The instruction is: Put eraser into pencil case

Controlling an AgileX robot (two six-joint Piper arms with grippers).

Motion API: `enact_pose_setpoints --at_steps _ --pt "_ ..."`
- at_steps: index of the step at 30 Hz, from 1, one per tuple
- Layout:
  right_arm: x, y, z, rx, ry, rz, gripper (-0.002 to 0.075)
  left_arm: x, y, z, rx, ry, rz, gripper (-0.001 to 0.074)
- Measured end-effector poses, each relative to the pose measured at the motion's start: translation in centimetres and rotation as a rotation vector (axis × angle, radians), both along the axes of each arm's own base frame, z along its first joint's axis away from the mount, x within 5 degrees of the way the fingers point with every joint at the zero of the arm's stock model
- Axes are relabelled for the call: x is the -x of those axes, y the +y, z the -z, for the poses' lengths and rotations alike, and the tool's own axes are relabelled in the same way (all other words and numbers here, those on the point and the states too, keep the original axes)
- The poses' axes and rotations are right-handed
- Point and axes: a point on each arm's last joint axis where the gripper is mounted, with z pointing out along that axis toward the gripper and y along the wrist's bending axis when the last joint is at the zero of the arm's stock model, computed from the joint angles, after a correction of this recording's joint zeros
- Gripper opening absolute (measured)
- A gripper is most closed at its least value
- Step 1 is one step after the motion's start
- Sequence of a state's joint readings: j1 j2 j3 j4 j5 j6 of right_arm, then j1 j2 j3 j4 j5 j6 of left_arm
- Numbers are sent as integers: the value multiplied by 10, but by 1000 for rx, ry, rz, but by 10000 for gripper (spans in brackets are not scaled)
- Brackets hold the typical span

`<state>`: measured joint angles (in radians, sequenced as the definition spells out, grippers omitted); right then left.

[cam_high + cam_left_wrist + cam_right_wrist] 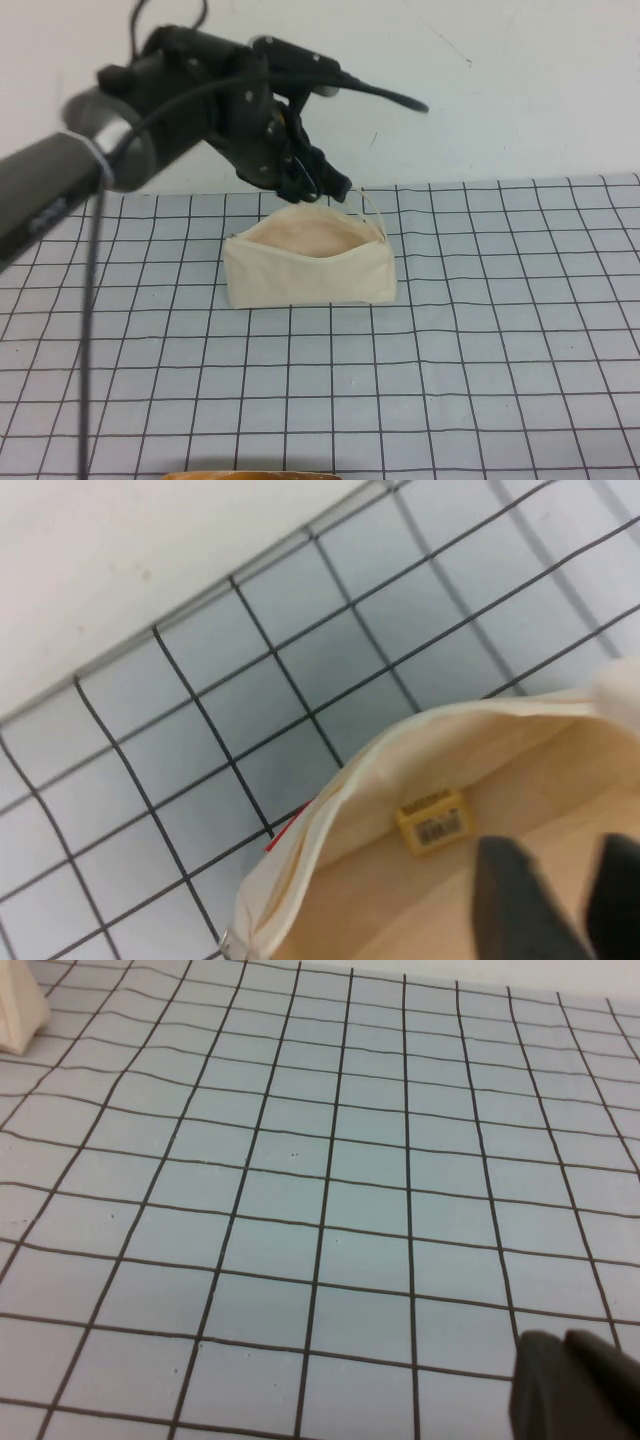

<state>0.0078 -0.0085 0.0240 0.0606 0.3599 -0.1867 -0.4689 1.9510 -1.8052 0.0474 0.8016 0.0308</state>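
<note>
Gridded tabletop [480, 330] bears the pencil case [310, 275]; only the left wrist view shows the eraser [432, 822] inside, below the spread, empty left claw [320, 183], while the right claw [580, 1390] hangs over bare grid, its state untellable.

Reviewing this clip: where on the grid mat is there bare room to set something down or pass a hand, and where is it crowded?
Bare grid mat lies right of and nearer than the cream fabric pencil case. Crowded: the case's far rim, where the left gripper hangs over the open mouth, fingers apart, the pale yellow eraser lying inside. The right gripper hovers low over bare mat.
</note>
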Motion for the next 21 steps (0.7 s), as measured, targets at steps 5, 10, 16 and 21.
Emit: enact_pose_setpoints --at_steps 5,10,16,21 --pt "0 0 0 0 0 0 -2 38 11 -37 79 -49 59 29" --pt "0 0 0 0 0 0 -2 93 30 -56 193 -84 99 3" --pt "0 0 0 0 0 0 -3 155 60 -55 249 -135 92 0" --pt "0 0 0 0 0 0 -3 199 81 -50 275 -125 94 0"
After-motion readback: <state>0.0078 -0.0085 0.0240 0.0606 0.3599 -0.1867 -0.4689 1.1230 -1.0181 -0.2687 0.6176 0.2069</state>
